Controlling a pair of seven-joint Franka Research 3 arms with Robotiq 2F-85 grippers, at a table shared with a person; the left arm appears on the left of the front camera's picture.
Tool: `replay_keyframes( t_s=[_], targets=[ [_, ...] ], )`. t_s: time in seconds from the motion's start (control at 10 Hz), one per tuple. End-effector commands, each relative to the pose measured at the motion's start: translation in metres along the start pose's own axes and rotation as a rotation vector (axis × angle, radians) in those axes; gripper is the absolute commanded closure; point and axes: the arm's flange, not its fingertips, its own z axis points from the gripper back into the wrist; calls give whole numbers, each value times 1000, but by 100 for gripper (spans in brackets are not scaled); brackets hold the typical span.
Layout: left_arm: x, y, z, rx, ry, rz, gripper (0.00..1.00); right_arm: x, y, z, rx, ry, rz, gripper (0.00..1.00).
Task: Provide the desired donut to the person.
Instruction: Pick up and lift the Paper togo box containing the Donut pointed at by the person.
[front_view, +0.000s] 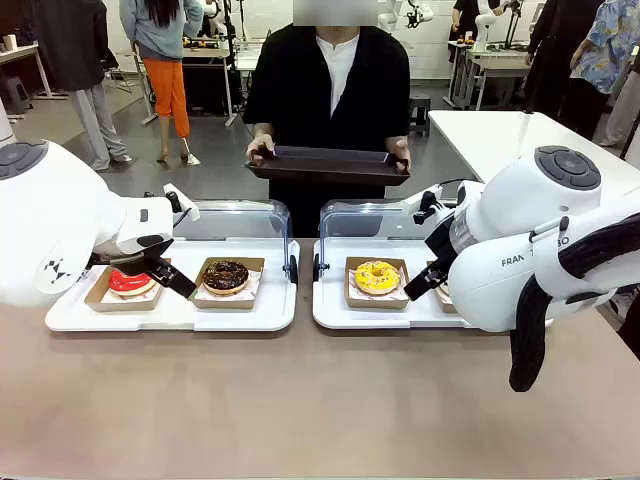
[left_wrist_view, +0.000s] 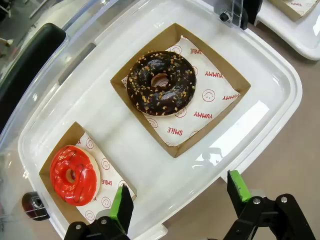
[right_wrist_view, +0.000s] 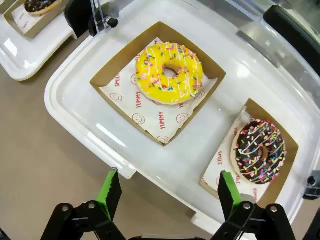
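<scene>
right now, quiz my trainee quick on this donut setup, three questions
1. True or false: the person holds a dark tray with both hands.
2. Which donut shares a white tray with the red donut?
A. a green-iced donut
B. a chocolate donut with nut bits
C. a plain unglazed donut
3. Fill in: the left pincer and the right pincer both stand ___, gripping nothing.

Key
1. True
2. B
3. open
</scene>
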Motion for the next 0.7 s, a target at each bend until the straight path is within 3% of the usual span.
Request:
replay_keyframes(
  t_s=[0.0,0.6],
  targets=[
    [0,0,0,0,0,0,0,0,0,0,0,0,0,0],
    [0,0,0,0,0,0,0,0,0,0,0,0,0,0]
  ],
)
